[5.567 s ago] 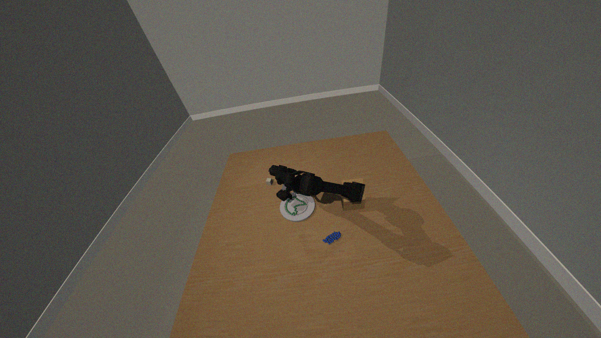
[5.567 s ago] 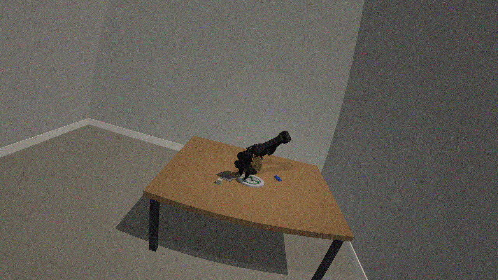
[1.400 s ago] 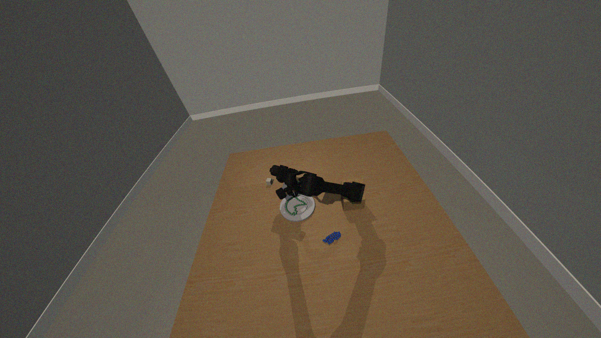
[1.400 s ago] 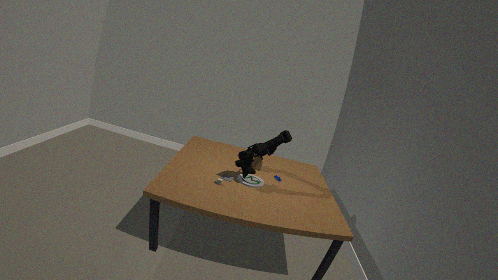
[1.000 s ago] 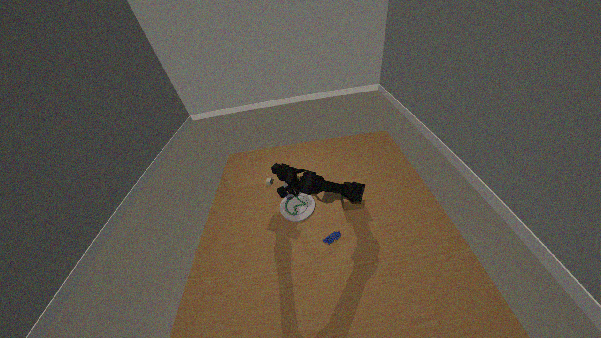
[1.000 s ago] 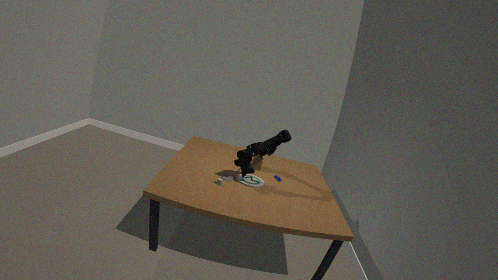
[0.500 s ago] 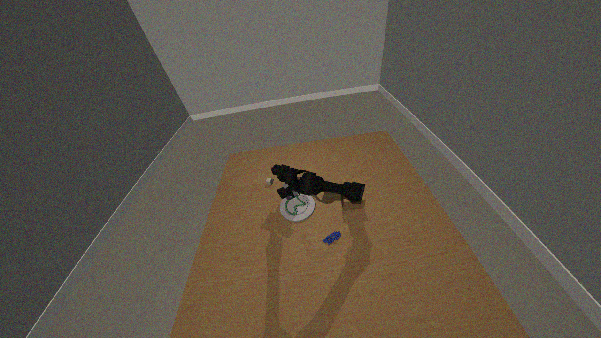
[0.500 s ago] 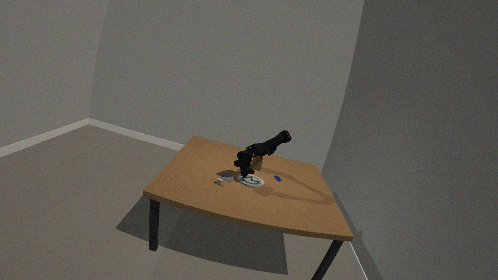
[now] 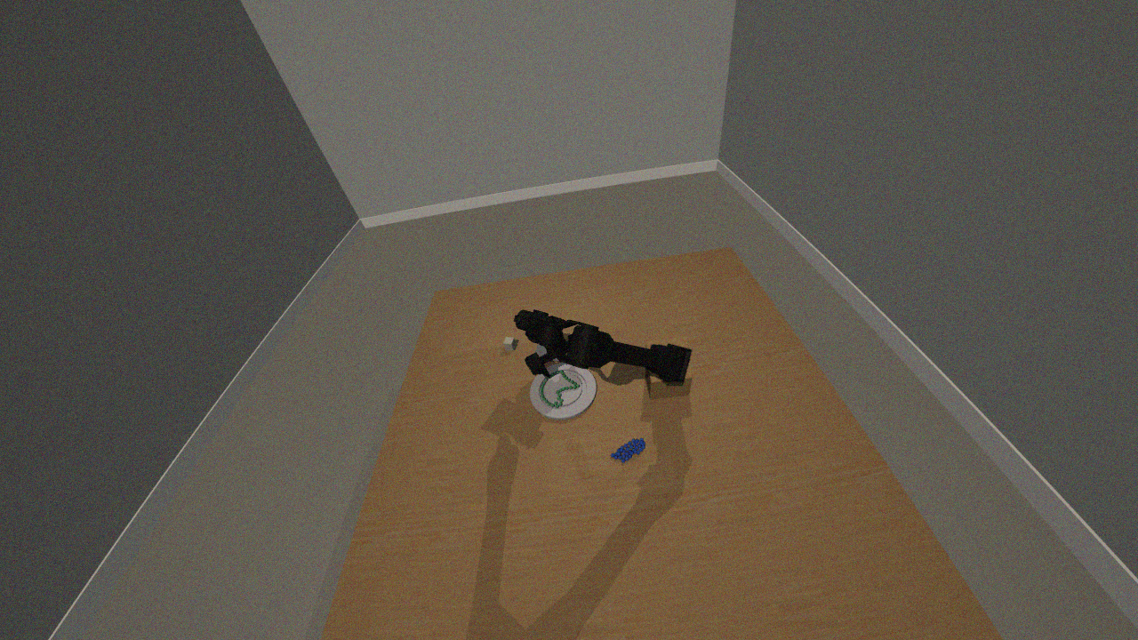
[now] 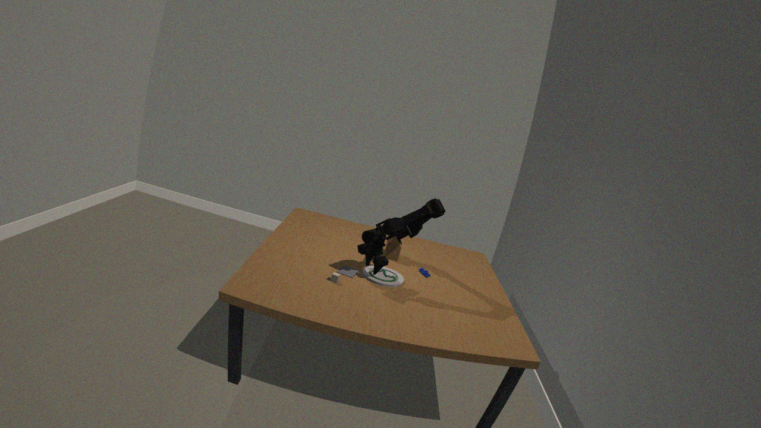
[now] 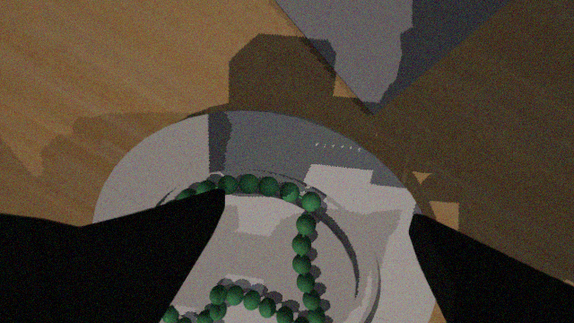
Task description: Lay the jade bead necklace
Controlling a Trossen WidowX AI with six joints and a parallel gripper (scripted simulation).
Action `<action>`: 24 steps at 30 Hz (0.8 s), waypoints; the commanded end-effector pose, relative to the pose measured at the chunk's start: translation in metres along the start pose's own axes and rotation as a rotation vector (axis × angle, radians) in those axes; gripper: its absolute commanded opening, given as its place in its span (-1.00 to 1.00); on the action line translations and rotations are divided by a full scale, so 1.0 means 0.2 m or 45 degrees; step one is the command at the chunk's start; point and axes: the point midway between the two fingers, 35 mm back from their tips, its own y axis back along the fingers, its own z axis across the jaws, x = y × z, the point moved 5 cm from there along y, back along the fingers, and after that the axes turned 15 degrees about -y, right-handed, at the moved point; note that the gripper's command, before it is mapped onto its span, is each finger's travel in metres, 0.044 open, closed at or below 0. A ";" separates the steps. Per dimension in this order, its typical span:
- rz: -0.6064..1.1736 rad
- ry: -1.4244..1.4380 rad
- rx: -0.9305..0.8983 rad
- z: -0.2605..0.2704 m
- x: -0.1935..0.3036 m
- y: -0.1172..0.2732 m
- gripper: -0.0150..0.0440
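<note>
The jade bead necklace (image 9: pixel 543 391) (image 10: pixel 393 280) (image 11: pixel 248 183) lies on the round white bead board (image 9: pixel 581 398) (image 10: pixel 394 286) (image 11: pixel 148 157). In the wrist view, its far run of beads follows the groove. At the upper right the string bends off the groove and runs inward over the board's middle, where it folds back. The groove's right arc shows bare. My gripper (image 9: pixel 556 368) (image 10: pixel 371 268) (image 11: pixel 314 210) is open, low over the board's far part, its fingers wide on both sides of that bend and holding nothing. The left finger hides some beads; the near part is out of the wrist view.
A blue bead string (image 9: pixel 629 450) (image 10: pixel 424 272) lies bunched on the wooden table (image 9: pixel 716 517) (image 10: pixel 319 298). A small pale cube (image 9: pixel 508 342) (image 10: pixel 335 277) and a flat grey piece (image 10: pixel 347 273) (image 11: pixel 359 45) lie beyond the board, on the gripper's side.
</note>
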 end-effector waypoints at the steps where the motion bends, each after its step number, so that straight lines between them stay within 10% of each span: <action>1: -0.003 0.007 -0.002 0.00 0.00 0.01 1.00; 17: -0.003 0.007 -0.002 0.00 0.00 0.01 1.00; 24: -0.004 -0.130 -0.001 0.00 0.05 0.16 0.38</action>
